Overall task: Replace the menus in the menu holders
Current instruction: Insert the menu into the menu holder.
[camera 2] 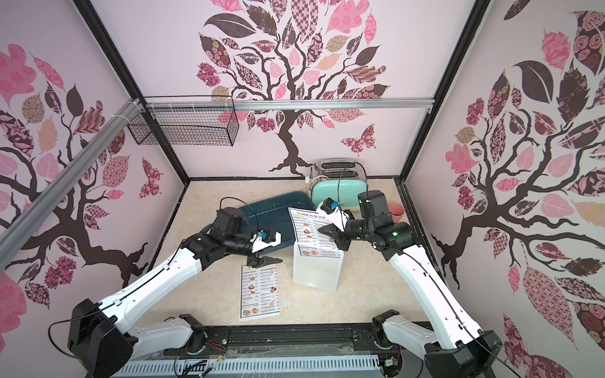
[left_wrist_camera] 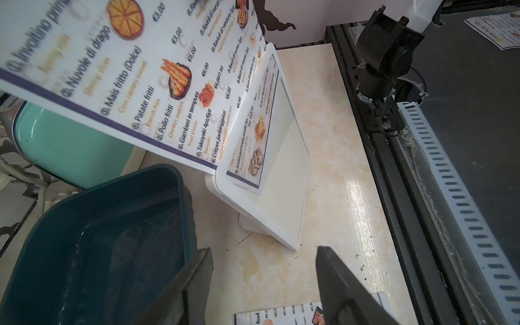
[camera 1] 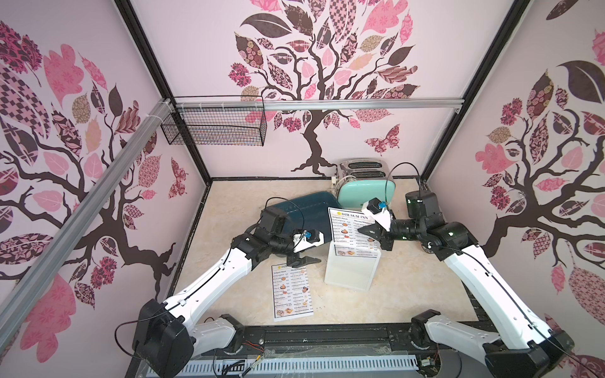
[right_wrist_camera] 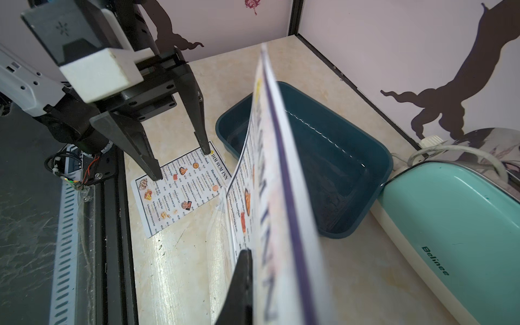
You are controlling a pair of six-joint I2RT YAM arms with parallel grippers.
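While we pinch the upright menu [camera 1: 343, 225] in our right gripper [camera 1: 364, 231] (left gripper [camera 1: 315, 261] hangs agape, empty), its long axis runs down into the menu holder [camera 1: 350, 275] below that gripper.

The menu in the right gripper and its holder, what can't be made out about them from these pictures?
- Top views: the right gripper covers part of the right column of the held menu; most of the rest of the print is too small to read.
- Right wrist view: the held menu sits close against the lens, blurred, and hides one of the jaws.
- Top views: the foot of the holder is hidden behind its own front panel.
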